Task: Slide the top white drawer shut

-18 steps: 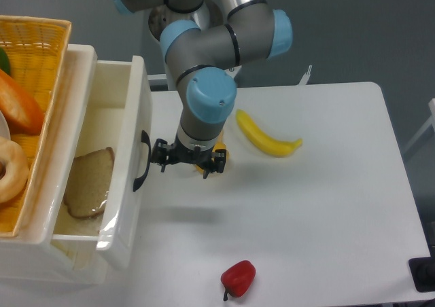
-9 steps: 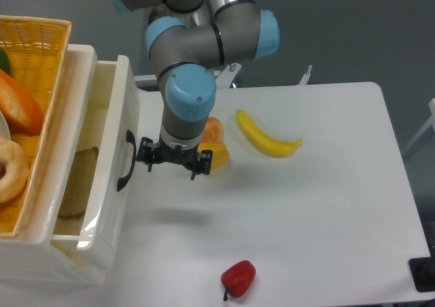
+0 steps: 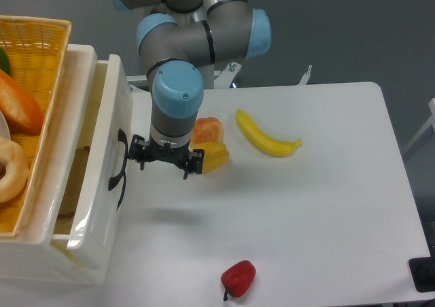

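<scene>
The top white drawer [image 3: 109, 127] stands open by only a narrow gap at the left of the camera view. A sliver of its cream inside [image 3: 87, 151] shows. Its black curved handle [image 3: 119, 159] faces right. My gripper [image 3: 165, 163] points down just to the right of the drawer front, with its left side close against the handle. The jaws look spread, and nothing is held between them. The arm's blue wrist [image 3: 177, 93] leaves the fingertips visible from above.
A yellow wicker basket [image 3: 41, 45] with food sits on top of the cabinet. An orange piece [image 3: 208, 126] and a yellow piece [image 3: 216, 157] lie just right of the gripper. Farther right is a banana [image 3: 267, 138], and a red pepper [image 3: 238, 278] lies near the table's front edge.
The drawer has slid left into the cabinet, narrowing its opening and hiding the bread slice inside. My gripper has moved left along with the drawer front.
</scene>
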